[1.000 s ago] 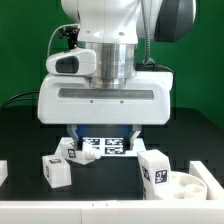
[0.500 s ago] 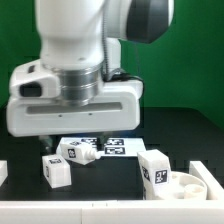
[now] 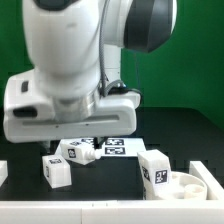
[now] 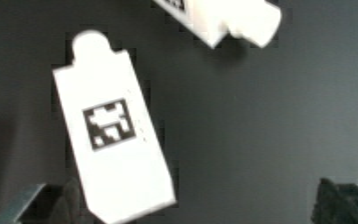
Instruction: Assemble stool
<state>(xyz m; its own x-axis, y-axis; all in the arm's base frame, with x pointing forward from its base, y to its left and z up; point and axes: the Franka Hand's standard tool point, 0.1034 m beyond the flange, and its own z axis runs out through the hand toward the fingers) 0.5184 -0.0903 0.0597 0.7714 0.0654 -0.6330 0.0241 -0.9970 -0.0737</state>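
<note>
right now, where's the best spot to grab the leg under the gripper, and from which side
Probably take the leg at its midsection, pads on its two long straight edges, coming straight down from above. It lies flat, tag up, and its knobbed end is narrower and rounded. The open gripper sits skewed to it, so a small wrist turn should square the pads.

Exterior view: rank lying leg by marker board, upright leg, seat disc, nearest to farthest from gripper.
1. Lying leg, left of centre, just below the gripper.
2. Upright leg, toward the exterior view's right.
3. Seat disc, far right, front.
</note>
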